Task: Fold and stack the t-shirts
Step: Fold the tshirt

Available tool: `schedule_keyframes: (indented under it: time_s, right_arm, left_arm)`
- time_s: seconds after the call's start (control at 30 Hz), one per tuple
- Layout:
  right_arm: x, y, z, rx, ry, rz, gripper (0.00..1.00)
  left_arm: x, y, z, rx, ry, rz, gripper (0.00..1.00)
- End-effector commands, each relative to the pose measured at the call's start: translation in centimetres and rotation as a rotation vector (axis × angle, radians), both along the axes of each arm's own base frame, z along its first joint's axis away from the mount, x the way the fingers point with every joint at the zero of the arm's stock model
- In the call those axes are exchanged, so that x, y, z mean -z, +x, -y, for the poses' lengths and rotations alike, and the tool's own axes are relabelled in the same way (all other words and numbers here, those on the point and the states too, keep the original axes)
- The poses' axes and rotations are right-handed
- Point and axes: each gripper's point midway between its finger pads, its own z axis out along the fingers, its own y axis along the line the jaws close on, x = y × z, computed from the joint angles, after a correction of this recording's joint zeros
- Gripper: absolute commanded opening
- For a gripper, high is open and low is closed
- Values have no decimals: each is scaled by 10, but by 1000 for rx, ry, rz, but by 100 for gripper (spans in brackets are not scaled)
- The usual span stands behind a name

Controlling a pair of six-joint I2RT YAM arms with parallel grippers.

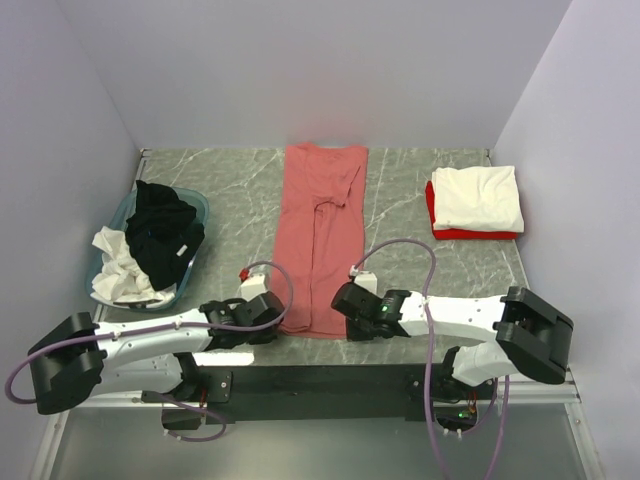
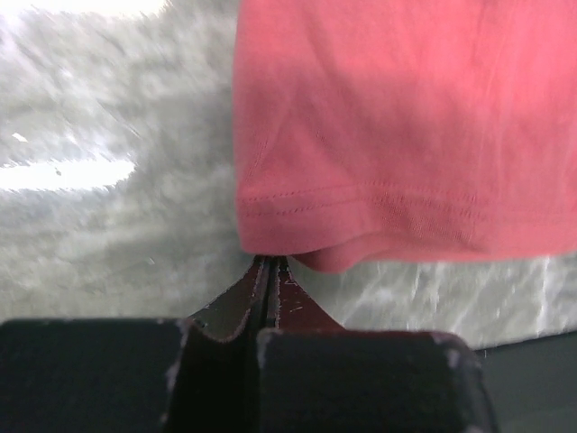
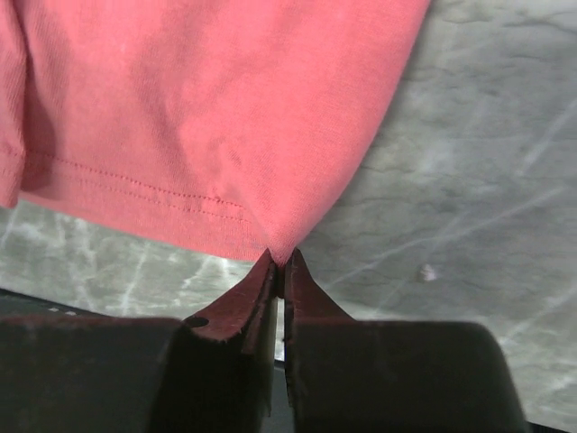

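The salmon-pink t-shirt (image 1: 322,235) lies on the table as a long narrow strip, folded lengthwise, with its collar end at the far side. My left gripper (image 1: 274,310) is shut at the near left corner of its hem, and the jaws meet right at the cloth edge in the left wrist view (image 2: 269,263). My right gripper (image 1: 347,300) is shut on the near right corner, with cloth pinched between the tips (image 3: 280,260). The shirt fills the upper part of both wrist views (image 2: 388,117) (image 3: 207,99). A folded cream-white shirt (image 1: 478,196) lies on a folded red one (image 1: 468,234) at the right.
A teal basin (image 1: 197,206) stands at the left and holds a crumpled black shirt (image 1: 165,235) and a white one (image 1: 120,268). The grey marble table (image 1: 230,185) is closed in by walls at the left, back and right. Its near edge runs just behind the grippers.
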Motion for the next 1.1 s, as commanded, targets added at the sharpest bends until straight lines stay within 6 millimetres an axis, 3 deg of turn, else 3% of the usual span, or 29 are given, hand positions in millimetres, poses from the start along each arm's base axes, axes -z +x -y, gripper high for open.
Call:
schedule_keyframes:
  time_s: [0.0, 0.2, 0.33, 0.4, 0.57, 0.73, 0.87, 1.07]
  right_arm:
    - [1, 1, 27, 27, -105, 27, 4]
    - [5, 0, 44, 50, -154, 24, 1]
    - [6, -1, 54, 64, -179, 26, 1]
    - [5, -1, 56, 68, -179, 30, 1]
    - [1, -1, 56, 71, -165, 37, 1]
    - [3, -1, 53, 61, -161, 33, 1]
    - [5, -2, 50, 53, -155, 24, 1]
    - [4, -1, 48, 50, -141, 28, 1]
  left_arm:
    - [-1, -16, 4, 55, -21, -32, 0]
    - [-7, -36, 28, 175, -99, -55, 1]
    - [-6, -46, 25, 184, -63, -73, 3]
    - [-9, -45, 24, 174, -58, -67, 10]
    - [-23, -41, 10, 102, -42, -47, 42]
    - [-33, -36, 6, 45, -78, -23, 58]
    - [-35, -29, 14, 11, -122, 6, 59]
    - [-24, -19, 7, -54, -33, 13, 59]
